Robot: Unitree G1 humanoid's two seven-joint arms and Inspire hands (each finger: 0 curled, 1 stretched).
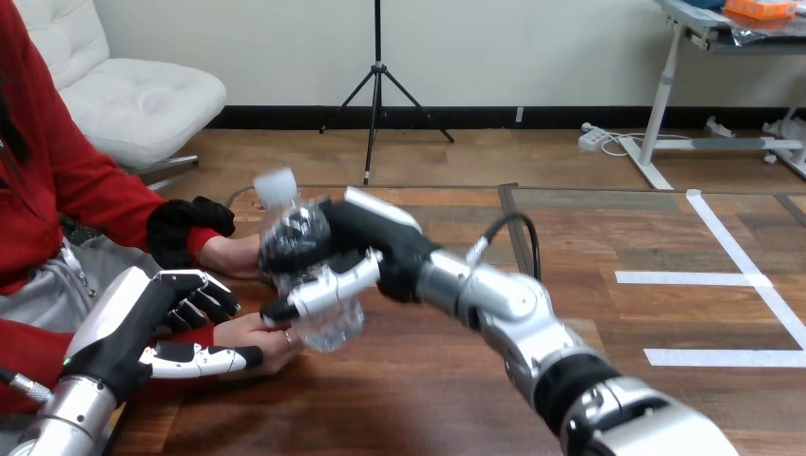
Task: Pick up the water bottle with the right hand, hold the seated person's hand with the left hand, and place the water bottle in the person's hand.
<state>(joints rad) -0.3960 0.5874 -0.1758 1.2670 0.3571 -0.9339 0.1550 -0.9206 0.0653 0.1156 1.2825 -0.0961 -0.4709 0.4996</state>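
One water bottle [333, 323] in curled right hand [380, 242] fingers [290, 249]; left hand [133, 328] unclear.

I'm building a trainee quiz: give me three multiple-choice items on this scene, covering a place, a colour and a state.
1. Where is the water bottle? A on the table, B in the right hand, C on the floor.
2. Its cap is: A white, B blue, C red.
3. The left hand is: A flat on the table, B curled round the person's hand, C holding the bottle.
Key: B, that hand grips it; A, the top is white; B, it encloses the person's hand.
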